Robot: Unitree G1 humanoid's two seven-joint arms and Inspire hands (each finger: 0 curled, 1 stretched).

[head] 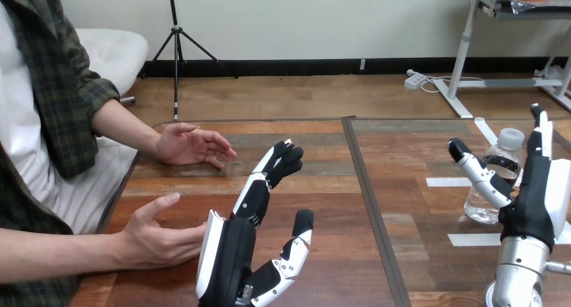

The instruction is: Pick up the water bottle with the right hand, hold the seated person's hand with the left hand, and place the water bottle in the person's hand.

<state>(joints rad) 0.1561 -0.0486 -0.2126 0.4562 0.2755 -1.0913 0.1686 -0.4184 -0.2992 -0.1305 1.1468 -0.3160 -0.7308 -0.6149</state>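
Water bottle (481, 205) stands upright on the worktop (377, 253) at the far right, between the spread thumb and straight fingers of the right hand (535, 199), which is not closed round it; left hand (232, 253) is open, fingers straight, just beside the person's nearer hand (158, 236); the person's farther hand (192, 145) hovers apart, palm open

Right hand (539, 199): thumb crosses the water bottle (479, 205) and the palm covers its right side; can't tell if they touch. The hand's outer edge is cut by the view's right side. Left hand (232, 253): wrist cut off at the bottom. Its white shell hides the fingertips of the person's nearer hand (158, 236); contact there unclear.
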